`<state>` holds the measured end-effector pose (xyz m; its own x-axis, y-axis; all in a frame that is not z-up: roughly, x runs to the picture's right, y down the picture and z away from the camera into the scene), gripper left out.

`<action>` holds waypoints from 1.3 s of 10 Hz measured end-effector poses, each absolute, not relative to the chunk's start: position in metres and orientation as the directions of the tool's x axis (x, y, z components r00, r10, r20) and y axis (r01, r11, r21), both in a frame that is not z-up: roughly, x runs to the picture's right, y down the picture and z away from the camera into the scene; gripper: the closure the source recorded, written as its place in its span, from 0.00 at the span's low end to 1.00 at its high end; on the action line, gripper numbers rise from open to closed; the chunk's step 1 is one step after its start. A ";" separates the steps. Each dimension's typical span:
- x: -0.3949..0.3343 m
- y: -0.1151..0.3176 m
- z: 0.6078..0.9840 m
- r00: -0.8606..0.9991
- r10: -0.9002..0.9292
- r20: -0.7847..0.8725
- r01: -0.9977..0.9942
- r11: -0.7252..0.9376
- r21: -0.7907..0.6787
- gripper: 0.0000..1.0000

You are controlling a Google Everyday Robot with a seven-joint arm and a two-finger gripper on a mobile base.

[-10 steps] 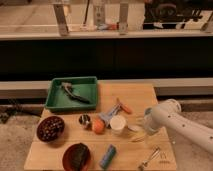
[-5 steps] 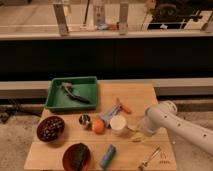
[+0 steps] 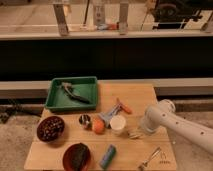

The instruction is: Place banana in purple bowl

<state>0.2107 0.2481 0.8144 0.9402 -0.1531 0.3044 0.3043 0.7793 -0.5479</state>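
The banana (image 3: 134,134) is a small pale yellow piece lying on the wooden table (image 3: 150,95), just right of the white cup (image 3: 118,124). My gripper (image 3: 141,129) is at the end of the white arm (image 3: 175,125), which reaches in from the right. It is low over the table, right at the banana, which can be seen just left of the gripper. The purple bowl (image 3: 50,128), dark maroon with a beaded inside, sits at the table's left edge, far from the gripper.
A green tray (image 3: 89,84) holding a dark tool stands at the back left. A round orange fruit (image 3: 98,126), a small metal cup (image 3: 84,120), an orange stick (image 3: 125,106), a red-rimmed bowl (image 3: 77,156), a light-blue object (image 3: 107,156) and a metal utensil (image 3: 150,159) lie around.
The arm has moved left and down, bringing the gripper closer to the banana beside the white cup. The other objects have not moved.
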 end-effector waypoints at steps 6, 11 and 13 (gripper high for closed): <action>0.208 0.190 0.746 0.925 -0.203 0.320 0.343 0.810 -0.476 1.00; 0.158 0.137 0.698 0.860 -0.330 0.389 0.473 0.800 -0.368 1.00; 0.111 0.127 0.691 0.806 -0.405 0.433 0.555 0.770 -0.313 1.00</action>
<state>0.1108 0.1266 0.6912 0.8056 -0.4046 0.4327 0.5552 0.7705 -0.3132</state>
